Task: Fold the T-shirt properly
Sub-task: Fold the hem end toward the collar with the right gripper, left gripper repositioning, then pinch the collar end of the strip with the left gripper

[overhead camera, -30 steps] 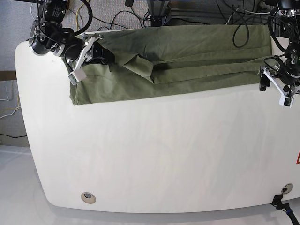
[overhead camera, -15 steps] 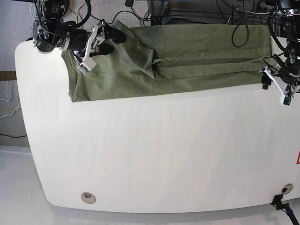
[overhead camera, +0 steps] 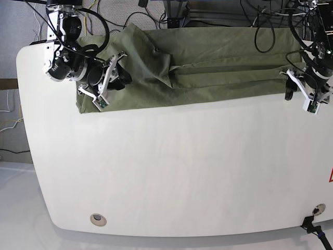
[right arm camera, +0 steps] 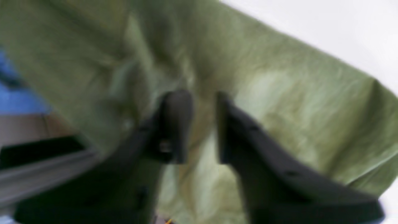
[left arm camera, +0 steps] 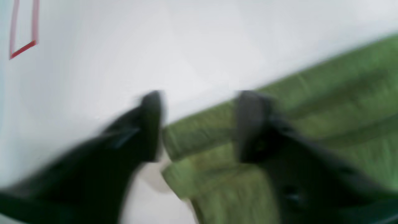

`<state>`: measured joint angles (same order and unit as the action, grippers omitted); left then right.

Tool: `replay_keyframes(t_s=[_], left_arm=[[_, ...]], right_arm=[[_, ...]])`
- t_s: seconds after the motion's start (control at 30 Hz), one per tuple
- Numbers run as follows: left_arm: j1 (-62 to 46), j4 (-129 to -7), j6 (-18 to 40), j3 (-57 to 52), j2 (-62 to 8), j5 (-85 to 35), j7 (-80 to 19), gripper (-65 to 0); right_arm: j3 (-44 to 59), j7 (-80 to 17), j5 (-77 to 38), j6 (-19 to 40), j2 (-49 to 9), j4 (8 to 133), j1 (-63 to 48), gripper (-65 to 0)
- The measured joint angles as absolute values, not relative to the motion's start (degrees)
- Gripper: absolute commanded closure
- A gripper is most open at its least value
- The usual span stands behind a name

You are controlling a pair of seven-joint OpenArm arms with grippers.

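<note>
The olive-green T-shirt [overhead camera: 218, 67] lies stretched along the far edge of the white table [overhead camera: 182, 166], with folds along its length. My right gripper [overhead camera: 106, 83] is at the shirt's left end. In the right wrist view it [right arm camera: 200, 127] stands partly open with a ridge of the shirt [right arm camera: 295, 93] beyond the fingers, not yet gripped. A peak of cloth rises behind it. My left gripper [overhead camera: 301, 96] is at the shirt's right end. In the left wrist view it [left arm camera: 200, 127] is open, its fingers straddling the hem corner of the shirt [left arm camera: 326, 109].
Cables and equipment [overhead camera: 171, 15] crowd the space behind the table's far edge. Two round holes [overhead camera: 97, 219] sit near the table's front corners. A red mark [overhead camera: 331, 177] is at the right edge, also in the left wrist view [left arm camera: 23, 46].
My right gripper rose toward the far edge, then came back forward and down, drawing the shirt's far left edge up into a peak. My left gripper shifted slightly toward the shirt's right corner.
</note>
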<state>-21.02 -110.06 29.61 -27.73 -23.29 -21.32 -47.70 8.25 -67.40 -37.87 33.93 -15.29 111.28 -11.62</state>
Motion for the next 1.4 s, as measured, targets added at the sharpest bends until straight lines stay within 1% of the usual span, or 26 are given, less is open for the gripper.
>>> replay_keyframes(t_s=[0.03,0.13,0.23,0.3,0.37,0.47,0.63,0.73,0.83,0.97,1.27,1.4], left_arm=[[-21.82,-110.32,33.04,-29.04,-22.50,-21.78,-47.94,0.0],[-23.27,-110.19,40.07,-31.05,-21.41,-20.14,-48.16,0.0],[-28.03,-110.52,40.03,-30.89,-19.40,-21.02,-47.46,0.0],[-31.70,-110.43,40.36,-30.76,-19.14,-20.71,-48.27,0.0],[-32.84,-110.26,39.90,-30.83,-19.22,-20.21,-48.31,0.0],[-33.41,-110.17,39.94,-30.33,-16.97,-20.14,-46.94,0.0],[-33.28,-104.27,40.01,-25.76,-17.39,-13.89,-48.21,0.0],[-29.56,-100.60,39.92,-22.98,-17.63,-12.78,-45.87,0.0],[-24.38,-96.25,39.92,-21.02,-18.24,-11.33,-43.16,0.0],[-20.71,-93.30,39.94,-19.94,-18.44,-9.89,-41.98,0.0],[-16.91,-91.09,40.38,-19.07,-20.16,-8.49,-42.35,0.0],[-15.84,-90.63,40.69,-18.68,-21.06,-8.47,-43.11,0.0]], right_arm=[[8.08,-66.08,-34.79,34.37,-14.24,111.28,-11.68,0.0],[6.35,-59.57,-26.48,34.02,-13.78,111.72,-14.61,0.0],[5.28,-53.12,-20.01,33.91,-12.56,112.05,-18.61,0.0],[5.23,-49.47,-14.92,34.00,-10.72,112.01,-20.05,0.0],[5.23,-45.36,-11.68,33.89,-9.65,112.03,-21.98,0.0],[5.06,-43.97,-7.77,33.93,-8.12,111.92,-24.14,0.0],[5.26,-42.11,-7.31,34.06,-7.35,110.52,-24.82,0.0],[5.30,-39.35,-7.31,34.00,-7.51,106.26,-24.80,0.0],[5.63,-33.91,-8.62,34.06,-7.62,102.10,-24.23,0.0],[7.44,-30.92,-10.90,35.07,-7.46,96.97,-21.26,0.0],[7.11,-31.03,-10.96,35.64,-11.00,87.90,-9.74,0.0],[7.05,-30.98,-10.92,35.53,-11.09,86.98,-8.60,0.0]])
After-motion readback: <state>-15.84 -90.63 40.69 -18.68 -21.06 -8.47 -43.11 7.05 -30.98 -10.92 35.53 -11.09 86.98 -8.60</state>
